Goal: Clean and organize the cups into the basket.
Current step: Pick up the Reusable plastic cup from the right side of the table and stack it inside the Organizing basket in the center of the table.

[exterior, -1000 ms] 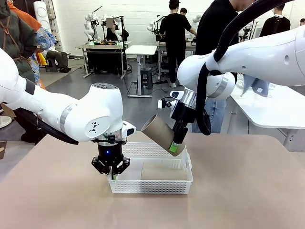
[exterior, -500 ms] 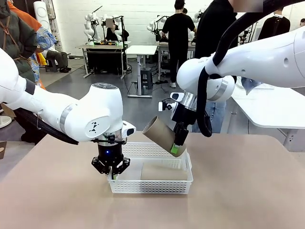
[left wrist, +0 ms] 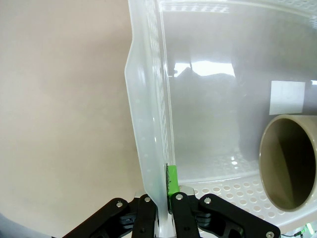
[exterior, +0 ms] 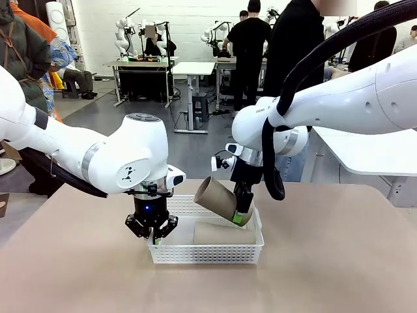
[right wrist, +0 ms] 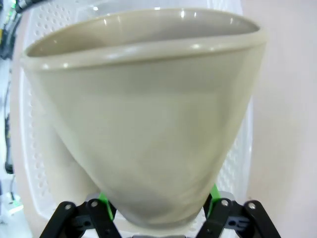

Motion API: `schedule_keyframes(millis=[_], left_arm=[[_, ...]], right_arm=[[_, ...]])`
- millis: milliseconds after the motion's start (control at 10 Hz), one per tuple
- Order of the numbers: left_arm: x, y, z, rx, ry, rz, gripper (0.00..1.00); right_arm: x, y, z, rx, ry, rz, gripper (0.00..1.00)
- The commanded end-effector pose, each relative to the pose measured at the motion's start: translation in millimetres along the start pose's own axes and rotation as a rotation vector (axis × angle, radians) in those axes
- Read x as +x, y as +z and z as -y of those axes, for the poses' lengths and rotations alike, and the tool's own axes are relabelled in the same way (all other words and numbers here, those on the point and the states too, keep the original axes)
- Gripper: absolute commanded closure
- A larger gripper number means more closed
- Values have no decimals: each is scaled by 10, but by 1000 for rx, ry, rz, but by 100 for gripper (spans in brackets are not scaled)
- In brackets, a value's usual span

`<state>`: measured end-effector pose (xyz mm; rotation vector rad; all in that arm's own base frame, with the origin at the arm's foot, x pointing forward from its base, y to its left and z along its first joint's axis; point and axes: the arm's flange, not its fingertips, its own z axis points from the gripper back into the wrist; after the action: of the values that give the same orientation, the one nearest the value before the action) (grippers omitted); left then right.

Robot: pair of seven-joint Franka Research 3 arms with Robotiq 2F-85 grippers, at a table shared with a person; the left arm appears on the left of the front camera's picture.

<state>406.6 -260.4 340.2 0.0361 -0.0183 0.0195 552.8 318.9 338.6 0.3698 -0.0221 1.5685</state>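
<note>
Your right claw [exterior: 242, 215] [right wrist: 158, 197] pinches the matte tan-brown tapered cup [exterior: 220, 199] [right wrist: 143, 124] by its narrow base, with a green pad on each side. The cup is tilted, and its open mouth points up and away from that claw toward your left arm. It hangs over the far right part of the shallow white lattice-sided plastic basket [exterior: 208, 253] [left wrist: 148, 124]. The base is low, about level with the basket's rim.

Directly below that claw a second tan cup [exterior: 225, 233] lies on its side on the basket floor, along the near wall. The held cup's base is just above it, and you cannot tell whether the two touch. The basket's right wall stands just beside the claw's outer finger, so room there is tight. The floor between the lying cup and the left wall is bare.

Your left claw [exterior: 154, 240] [left wrist: 166, 191] is pressed together on the basket's left wall near the front corner, with the thin rim between its pads. In the left wrist view a tan cup mouth [left wrist: 292, 168] shows inside the wall, to that claw's side. You cannot tell which cup it is.

Bare tan bench [exterior: 326, 261] lies on every side of the basket, widest beyond your right claw. A person in dark clothes [exterior: 293, 52] stands beyond the far edge.
</note>
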Motion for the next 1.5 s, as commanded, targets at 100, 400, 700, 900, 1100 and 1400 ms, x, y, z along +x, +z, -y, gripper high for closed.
schedule_keyframes(millis=[100, 400, 700, 900, 1100, 1400], left_arm=[[-29, -30, -48, 9, -5, -4, 100], [-29, -30, -48, 9, -5, -4, 100], [-29, -30, -48, 9, -5, -4, 100], [-29, -30, -48, 9, -5, -4, 100], [-29, -30, -48, 9, -5, -4, 100], [-29, -30, -48, 9, -5, -4, 100]], right_arm=[[6, -320, 157, -12, -12, -89, 22], [21, -359, 137, -17, -6, -112, 0], [24, -354, 125, -15, 2, -107, 0], [34, -351, 115, -15, 8, -103, 0], [30, -194, -14, -44, 5, -47, 0], [-253, 542, -565, -145, 24, 170, 0]])
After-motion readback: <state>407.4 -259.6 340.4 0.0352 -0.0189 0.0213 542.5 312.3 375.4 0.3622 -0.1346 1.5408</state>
